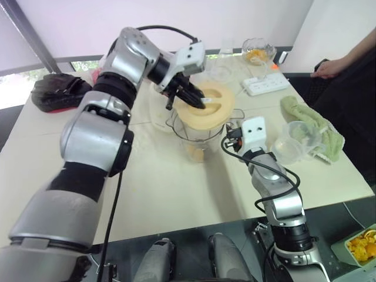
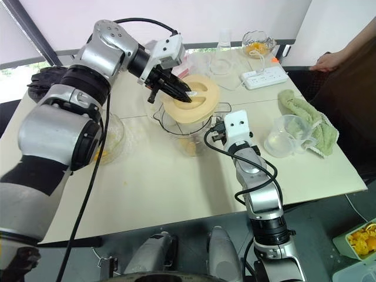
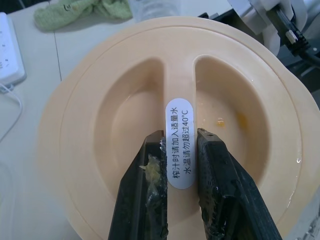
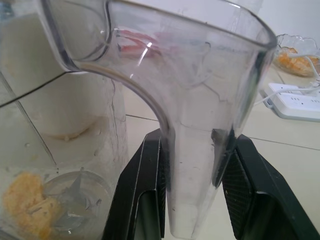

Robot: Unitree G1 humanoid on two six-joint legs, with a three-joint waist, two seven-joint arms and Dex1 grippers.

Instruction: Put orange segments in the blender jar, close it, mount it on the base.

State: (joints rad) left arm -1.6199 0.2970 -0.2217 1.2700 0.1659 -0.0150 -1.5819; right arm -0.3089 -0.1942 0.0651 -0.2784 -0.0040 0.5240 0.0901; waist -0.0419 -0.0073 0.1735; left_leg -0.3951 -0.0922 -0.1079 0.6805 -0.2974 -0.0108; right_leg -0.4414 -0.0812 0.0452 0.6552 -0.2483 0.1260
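Head view: the blender jar (image 1: 197, 138) stands mid-bench (image 1: 164, 194); my left claw (image 1: 200, 101) holds the cream lid (image 1: 212, 108) tilted over its mouth.

Left wrist view: fingers (image 3: 142, 200) clamp the lid's centre rib.

Right wrist view: my right claw (image 4: 197, 195) grips the jar handle (image 4: 192, 165); orange segments (image 4: 25, 202) lie by the blade.

Cream table (image 2: 176, 182): blender jar (image 2: 191, 138), power strip (image 2: 263, 77), green cloth (image 2: 305, 117), measuring cup (image 2: 285, 136)
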